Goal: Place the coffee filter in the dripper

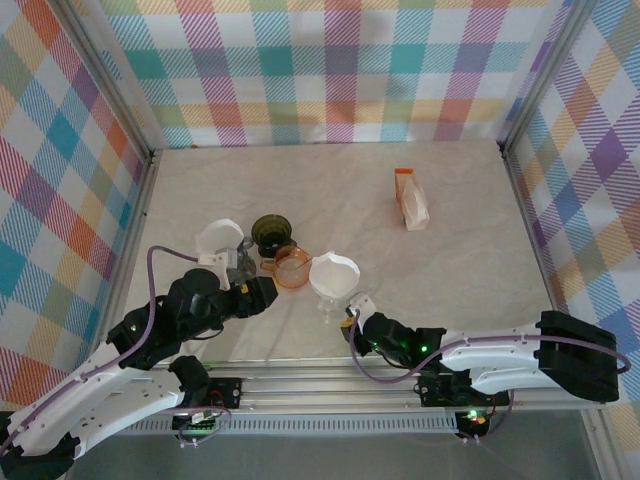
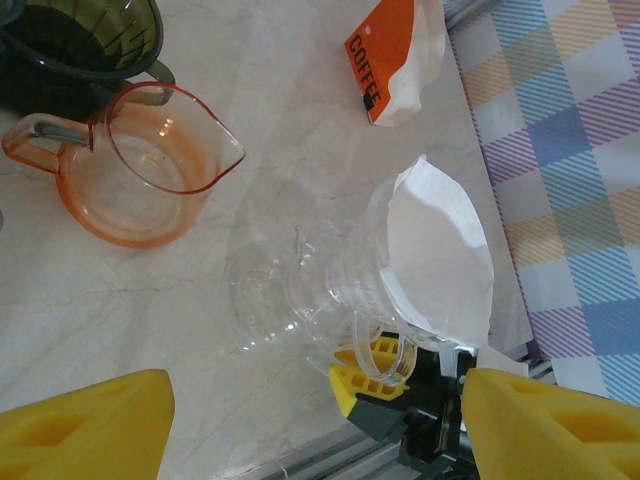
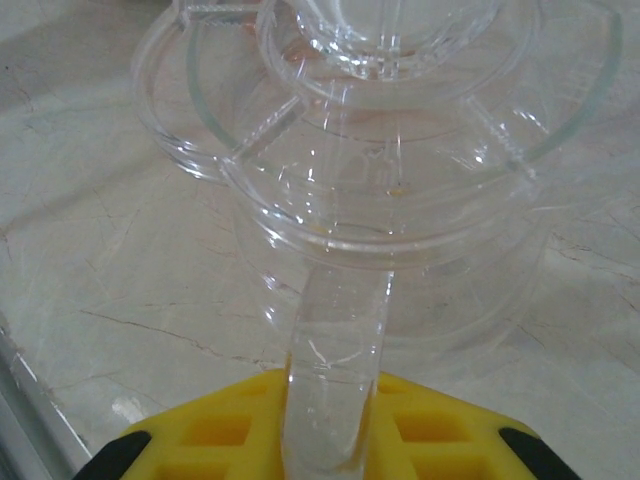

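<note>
The clear glass dripper point(image 1: 330, 290) stands on the marble table just right of centre. The white paper coffee filter point(image 1: 334, 272) sits inside its cone, its rim sticking up above the glass. In the left wrist view the filter point(image 2: 435, 250) lines the dripper point(image 2: 330, 290), which looks tilted there. My right gripper point(image 1: 353, 312) is shut on the dripper's looped handle point(image 3: 335, 370), with a yellow pad against each side point(image 3: 335, 445). To the dripper's left, my left gripper point(image 1: 266, 291) is open, its yellow fingers point(image 2: 90, 425) wide apart and holding nothing point(image 2: 315, 435).
An orange glass pitcher point(image 1: 292, 268) and a dark green dripper point(image 1: 270, 233) stand left of the clear dripper. Another white paper cone point(image 1: 218, 240) lies beyond the left gripper. A white and orange coffee bag point(image 1: 411, 200) stands at the back right. Checked walls enclose the table.
</note>
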